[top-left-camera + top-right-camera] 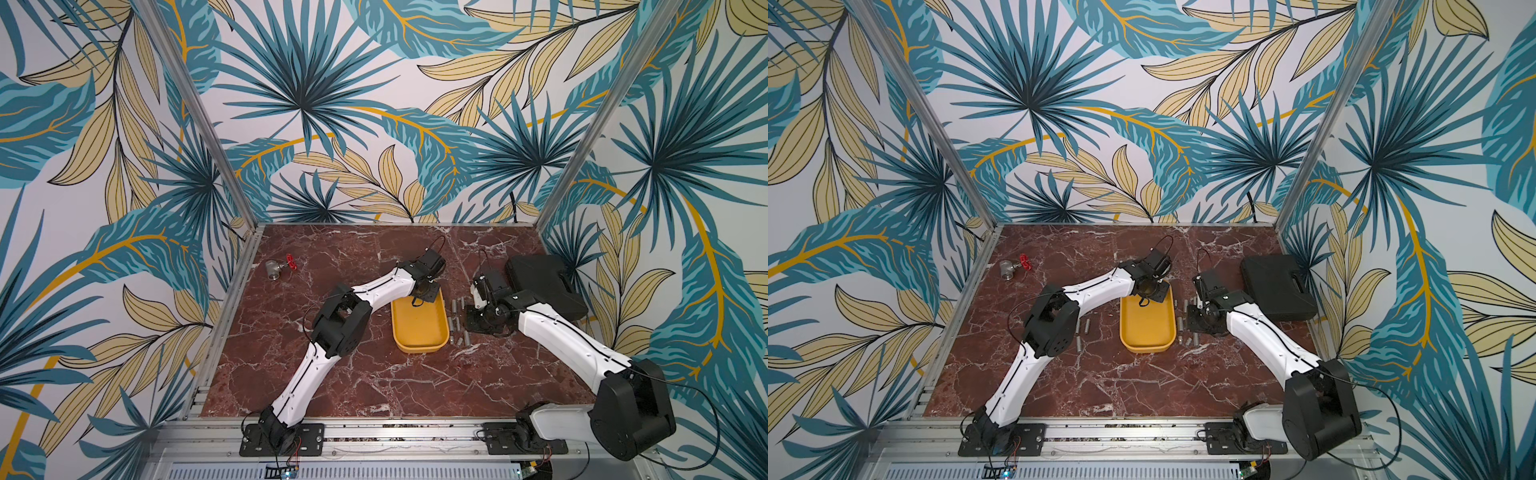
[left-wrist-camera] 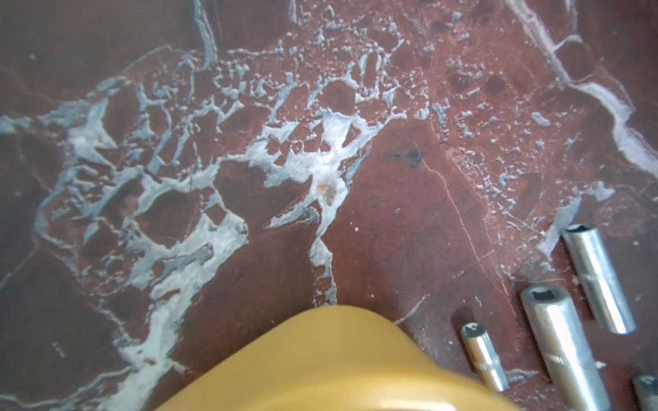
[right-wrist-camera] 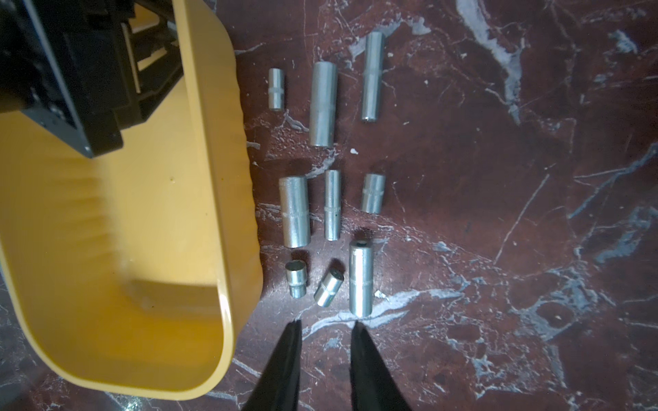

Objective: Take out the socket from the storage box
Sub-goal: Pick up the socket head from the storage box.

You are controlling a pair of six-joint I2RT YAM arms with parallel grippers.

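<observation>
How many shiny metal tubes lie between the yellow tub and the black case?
9 tubes beside the tub: three farthest from the right hand, three midway, three nearest it. None there looks hidden.

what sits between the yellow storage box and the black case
Loose metal sockets lie right beside the storage box, then comes the right gripper, short of the black case. Both top views show this; the right wrist view shows the sockets best.

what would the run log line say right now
left tool: down in storage box far end, grip unseen | right tool: open, empty, over table | sockets: laid out beside box
</observation>
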